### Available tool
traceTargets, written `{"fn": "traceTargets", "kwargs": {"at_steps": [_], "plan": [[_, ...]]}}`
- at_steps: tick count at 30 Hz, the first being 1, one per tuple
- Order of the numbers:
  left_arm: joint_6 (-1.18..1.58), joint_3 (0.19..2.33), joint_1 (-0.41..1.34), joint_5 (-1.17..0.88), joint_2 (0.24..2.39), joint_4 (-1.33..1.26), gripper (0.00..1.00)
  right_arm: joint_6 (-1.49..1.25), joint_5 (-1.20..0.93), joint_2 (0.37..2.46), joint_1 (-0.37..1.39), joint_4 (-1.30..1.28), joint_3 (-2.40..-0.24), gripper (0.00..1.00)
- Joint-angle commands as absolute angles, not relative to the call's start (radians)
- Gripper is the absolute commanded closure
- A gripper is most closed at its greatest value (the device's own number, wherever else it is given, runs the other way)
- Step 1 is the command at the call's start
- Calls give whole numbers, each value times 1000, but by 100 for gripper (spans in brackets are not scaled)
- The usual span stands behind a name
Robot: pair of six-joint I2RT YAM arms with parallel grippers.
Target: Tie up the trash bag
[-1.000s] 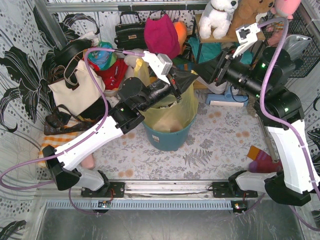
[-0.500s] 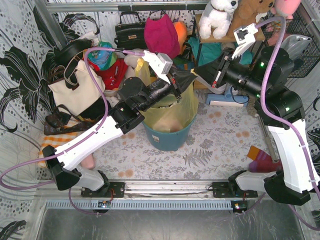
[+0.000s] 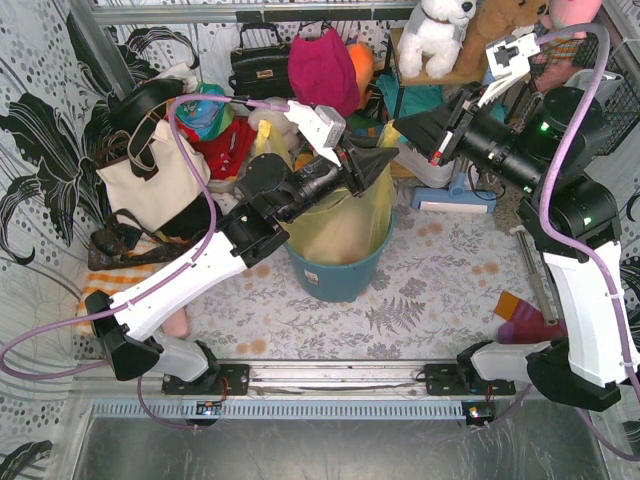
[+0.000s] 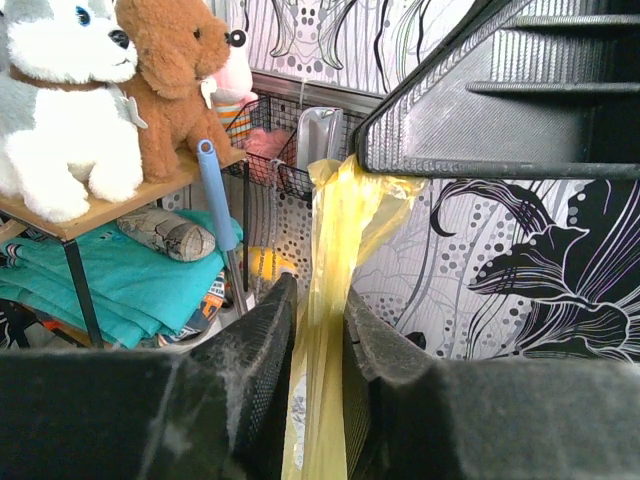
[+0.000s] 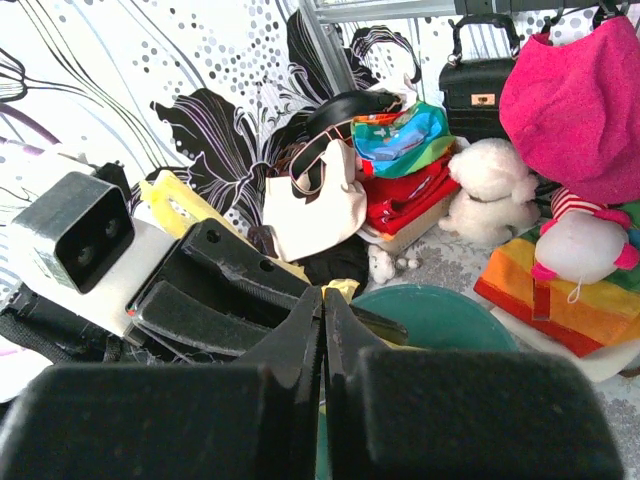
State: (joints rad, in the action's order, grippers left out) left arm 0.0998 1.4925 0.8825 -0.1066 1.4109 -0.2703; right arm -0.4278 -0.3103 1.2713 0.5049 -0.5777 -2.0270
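The yellow-green trash bag (image 3: 345,225) sits in the teal bin (image 3: 335,278) at mid-table. My left gripper (image 3: 385,160) is above the bin's far rim, slightly open around a twisted strip of the bag (image 4: 325,300) that runs up between its jaws. My right gripper (image 3: 402,125) is just beyond and above it. It looks shut on the strip's upper end (image 4: 338,175). In the right wrist view its jaws (image 5: 322,295) are pressed together with a scrap of yellow plastic (image 5: 345,290) at the tips, above the bin (image 5: 440,315). No white paper shows.
A cream tote bag (image 3: 150,185) and other bags are piled at the back left. A black handbag (image 3: 258,65) and a pink bag (image 3: 322,70) hang behind the bin. Plush toys (image 3: 435,35) sit on a shelf at the back right. An orange-and-purple item (image 3: 520,320) lies at the right.
My right gripper has moved up slightly. My left gripper has begun to open and has shifted slightly right.
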Motion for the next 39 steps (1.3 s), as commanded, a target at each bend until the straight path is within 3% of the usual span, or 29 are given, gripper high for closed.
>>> {"fn": "traceTargets", "kwargs": {"at_steps": [1,4,7,10,22,29,36,39], "plan": [[96,1502,877,-88,1416,-279,68,-445,-304,1285,503,-516,-2058,100],[93,1507,877,-89,1416,-275,64,-444,-302,1284,502,-515,-2055,100],[92,1528,877,-99,1410,-275,44,-442,-302,1286,503,-519,-2051,100],[89,1560,877,-100,1402,-277,38,-443,-306,1286,503,-520,-2041,100],[59,1632,877,-92,1423,-257,43,-446,-317,1281,503,-523,-2021,100],[55,1663,877,-96,1448,-252,62,-449,-315,1272,503,-523,-2004,100],[43,1675,877,-86,1466,-220,54,-448,-309,1270,502,-522,-2001,100],[41,1667,877,-86,1468,-226,57,-448,-308,1270,503,-523,-2002,100]]}}
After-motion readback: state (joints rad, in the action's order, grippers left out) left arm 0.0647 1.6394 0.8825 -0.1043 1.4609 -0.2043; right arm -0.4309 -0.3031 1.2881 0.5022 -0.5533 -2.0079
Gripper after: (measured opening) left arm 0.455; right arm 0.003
